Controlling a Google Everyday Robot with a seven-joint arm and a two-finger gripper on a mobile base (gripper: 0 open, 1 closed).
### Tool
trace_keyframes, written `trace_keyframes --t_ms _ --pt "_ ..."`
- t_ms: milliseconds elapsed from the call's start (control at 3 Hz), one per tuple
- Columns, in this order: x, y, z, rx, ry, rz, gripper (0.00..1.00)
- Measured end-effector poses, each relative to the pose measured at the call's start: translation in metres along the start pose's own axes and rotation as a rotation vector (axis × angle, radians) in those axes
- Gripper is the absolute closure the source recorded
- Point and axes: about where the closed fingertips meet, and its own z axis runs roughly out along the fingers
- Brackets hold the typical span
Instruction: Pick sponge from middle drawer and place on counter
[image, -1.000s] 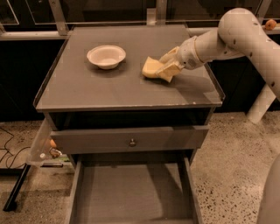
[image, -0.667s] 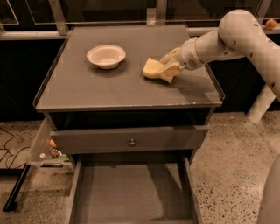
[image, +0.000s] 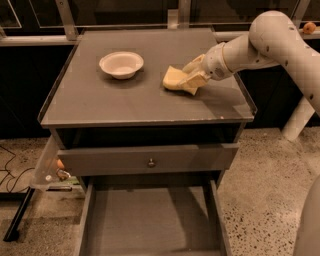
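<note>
The pale yellow sponge (image: 174, 80) lies on the grey counter (image: 120, 102), right of centre. My gripper (image: 193, 75) reaches in from the right, low over the counter, and is opening at the sponge's right end. The sponge rests on the counter surface. The middle drawer (image: 150, 220) is pulled out at the bottom of the view, and its dark floor is bare.
A round white bowl (image: 121, 64) stands on the counter's back left. Above the open drawer is a closed drawer front with a small round knob (image: 151, 162). A clear bag (image: 50, 167) hangs at the cabinet's left side. Speckled floor lies to the right.
</note>
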Motion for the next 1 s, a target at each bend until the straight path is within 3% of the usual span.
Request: trace_keyframes --t_ms 333,667,1000 --pt "0.0000 0.0000 0.0000 0.000 0.000 0.000 0.17" --pt "0.0000 0.0000 0.0001 0.000 0.000 0.000 0.00" --pt "0.0000 0.0000 0.0001 0.000 0.000 0.000 0.00"
